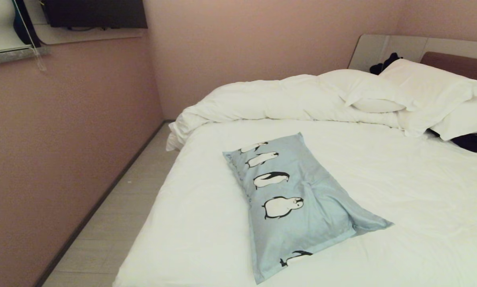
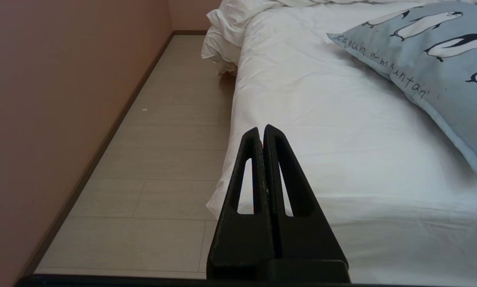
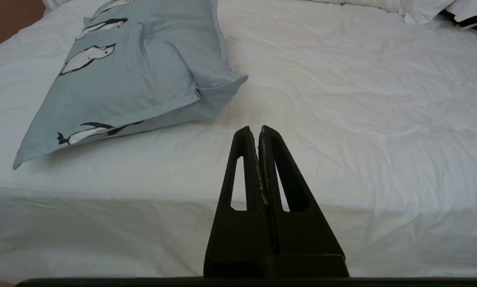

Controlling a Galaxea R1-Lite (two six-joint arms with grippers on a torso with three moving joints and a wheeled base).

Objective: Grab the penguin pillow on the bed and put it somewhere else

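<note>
The penguin pillow (image 1: 298,203) lies flat on the bed (image 1: 402,207), near its foot and left side, light blue with a row of black-and-white penguins. Neither arm shows in the head view. My left gripper (image 2: 261,129) is shut and empty, held off the bed's near left corner, with the penguin pillow (image 2: 442,59) and its dark lettering further in across the bed (image 2: 322,111). Off the near side of the bed (image 3: 362,99) my right gripper (image 3: 254,129) is shut on nothing, and the penguin pillow (image 3: 138,67) lies beyond it to one side, untouched.
A rumpled white duvet (image 1: 270,99) is heaped along the bed's far side, with white pillows (image 1: 426,87) at the head end below the brown headboard (image 1: 458,63). Dark clothing (image 1: 476,142) lies by the pillows. A narrow strip of floor (image 1: 115,223) runs between bed and pink wall (image 1: 63,139).
</note>
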